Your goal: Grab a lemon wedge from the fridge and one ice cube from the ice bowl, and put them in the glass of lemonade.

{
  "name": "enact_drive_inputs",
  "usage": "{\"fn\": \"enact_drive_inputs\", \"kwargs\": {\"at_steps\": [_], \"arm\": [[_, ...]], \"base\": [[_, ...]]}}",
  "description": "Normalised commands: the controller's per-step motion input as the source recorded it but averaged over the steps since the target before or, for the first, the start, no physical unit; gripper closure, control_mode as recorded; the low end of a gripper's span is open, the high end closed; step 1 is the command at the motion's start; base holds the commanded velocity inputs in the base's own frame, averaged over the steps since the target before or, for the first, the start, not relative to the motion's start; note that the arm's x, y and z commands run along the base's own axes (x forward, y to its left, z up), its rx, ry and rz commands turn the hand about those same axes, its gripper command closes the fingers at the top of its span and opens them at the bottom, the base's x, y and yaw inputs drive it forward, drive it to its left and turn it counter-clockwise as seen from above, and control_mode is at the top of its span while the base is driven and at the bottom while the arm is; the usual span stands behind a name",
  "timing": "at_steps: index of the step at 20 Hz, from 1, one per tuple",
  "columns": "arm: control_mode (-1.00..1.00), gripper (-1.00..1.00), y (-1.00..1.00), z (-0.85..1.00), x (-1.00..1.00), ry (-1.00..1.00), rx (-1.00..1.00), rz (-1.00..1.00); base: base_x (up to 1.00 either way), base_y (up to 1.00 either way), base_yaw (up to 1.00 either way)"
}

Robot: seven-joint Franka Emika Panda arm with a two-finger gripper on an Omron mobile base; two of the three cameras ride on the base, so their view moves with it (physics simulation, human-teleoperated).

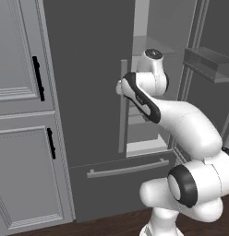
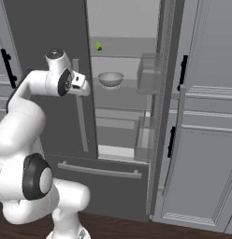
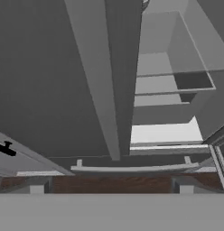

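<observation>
Claw (image 2: 86, 88) wide open, empty, beside fridge (image 2: 47, 28) handle.

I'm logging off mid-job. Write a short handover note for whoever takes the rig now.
Gripper: open and empty, beside the shut left fridge door's handle.
Fridge: right door open.
Lemon wedge: on an upper shelf inside.
Bowl: on the shelf below the wedge; contents can't be made out.
Done: fridge opened.
Left: grab the wedge, get one ice cube, drop both into the glass of lemonade.
</observation>
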Motion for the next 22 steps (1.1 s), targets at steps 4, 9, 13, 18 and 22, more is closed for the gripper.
{"fn": "enact_drive_inputs", "kwargs": {"at_steps": [4, 9, 13, 18, 22], "arm": [[-1.0, -1.0, 0.27, -0.29, 0.87, 0.0, 0.0, 0.03], [-1.0, -1.0, 0.28, -0.19, 0.78, 0.0, 0.0, 0.0], [-1.0, -1.0, 0.16, 0.0, 0.54, 0.0, 0.0, 0.0], [-1.0, -1.0, -0.03, -0.05, 0.24, -0.01, 0.0, 0.0], [-1.0, -1.0, -0.12, -0.15, -0.09, -0.17, 0.0, 0.0]], "base": [[0.0, 0.0, 0.0], [0.0, 0.0, 0.0], [0.0, 0.0, 0.0], [0.0, 0.0, 0.0], [0.0, 0.0, 0.0]]}}
